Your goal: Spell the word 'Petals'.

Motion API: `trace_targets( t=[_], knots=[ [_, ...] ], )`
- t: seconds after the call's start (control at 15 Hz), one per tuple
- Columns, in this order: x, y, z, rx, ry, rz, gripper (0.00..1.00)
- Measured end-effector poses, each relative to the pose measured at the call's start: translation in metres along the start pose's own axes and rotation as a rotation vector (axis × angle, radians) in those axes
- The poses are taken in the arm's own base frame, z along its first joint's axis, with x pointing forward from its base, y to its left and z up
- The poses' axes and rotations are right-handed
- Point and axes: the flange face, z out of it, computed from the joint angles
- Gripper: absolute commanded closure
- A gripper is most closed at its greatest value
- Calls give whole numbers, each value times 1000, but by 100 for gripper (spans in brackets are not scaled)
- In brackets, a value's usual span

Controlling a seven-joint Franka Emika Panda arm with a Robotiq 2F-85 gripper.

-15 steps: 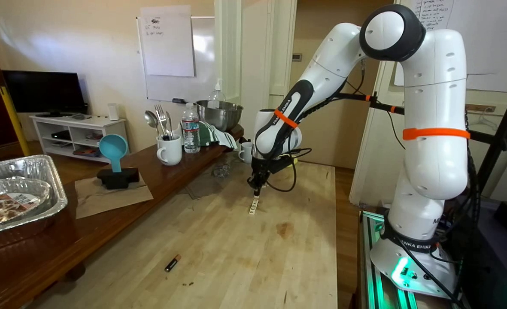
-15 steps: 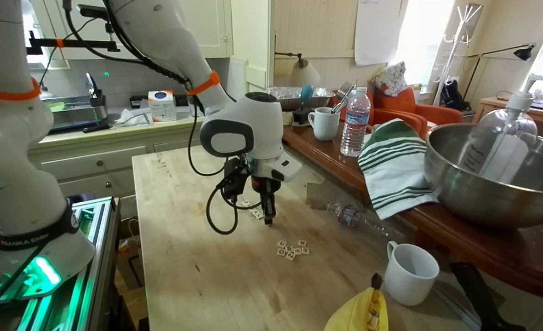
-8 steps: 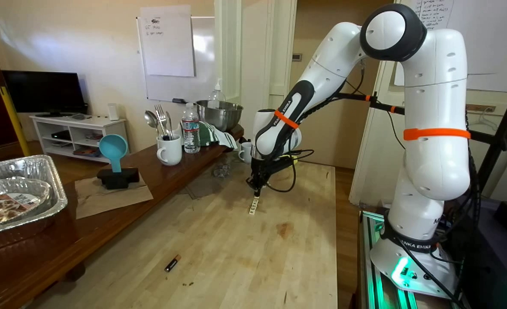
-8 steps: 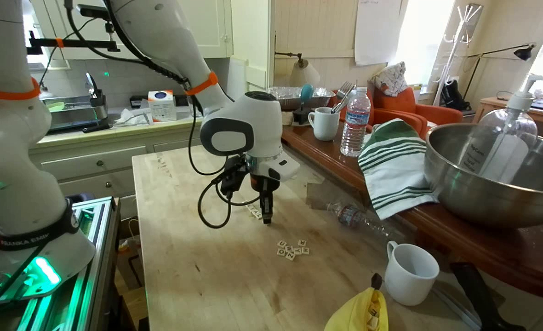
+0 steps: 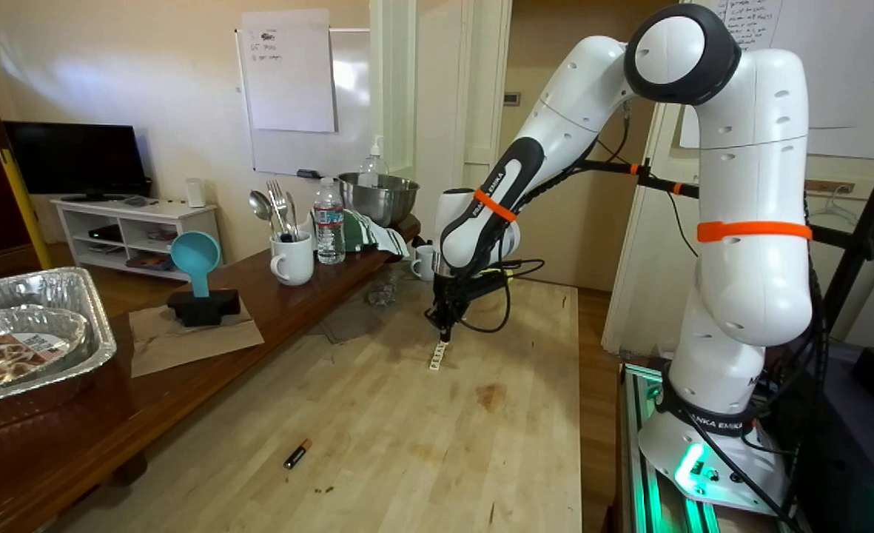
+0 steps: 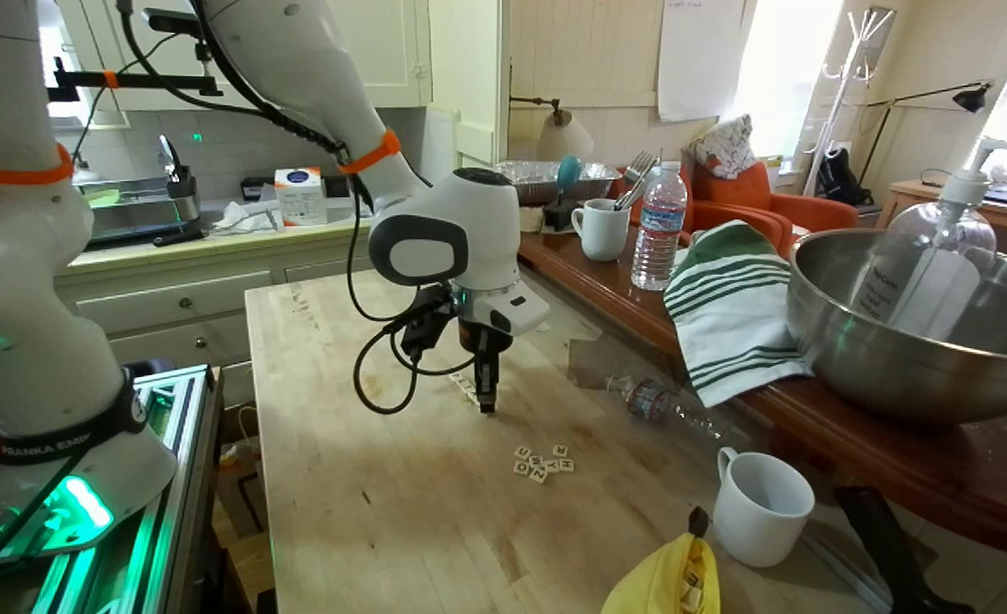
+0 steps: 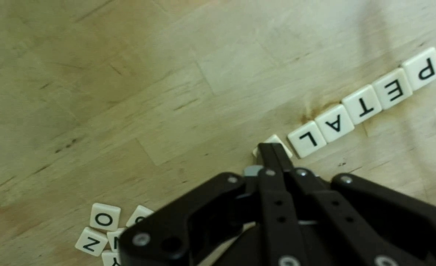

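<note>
In the wrist view, letter tiles P (image 7: 422,69), E (image 7: 392,89), T (image 7: 361,104), A (image 7: 335,123) and L (image 7: 307,139) form a slanted row. A further white tile (image 7: 274,139) lies just past the L, turned and slightly apart from it; my fingers hide its face. My gripper (image 7: 270,145) is shut, fingertips together with no gap, over this tile; whether it touches cannot be told. In both exterior views the gripper (image 5: 445,338) (image 6: 487,409) points down at the row's end, low over the table. The tile row (image 5: 437,357) (image 6: 464,386) is partly hidden there.
Several loose tiles (image 6: 539,466) lie nearby, including O (image 7: 105,217) and Z (image 7: 91,241). A lying bottle (image 6: 656,401), white mug (image 6: 763,506) and yellow banana-shaped pouch (image 6: 665,571) are on the table. A battery (image 5: 297,454) lies farther off. A raised wooden counter (image 5: 259,311) borders the table.
The gripper has shifted slightly, leftward in an exterior view, towards the tile row, staying low. The loose tiles have not moved.
</note>
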Motion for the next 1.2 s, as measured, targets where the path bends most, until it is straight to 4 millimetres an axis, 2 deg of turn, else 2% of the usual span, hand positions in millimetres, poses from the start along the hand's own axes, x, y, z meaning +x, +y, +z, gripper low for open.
trace_targets(
  t=[1.2],
  knots=[
    [0,-1,0,1,0,83,100]
  ],
)
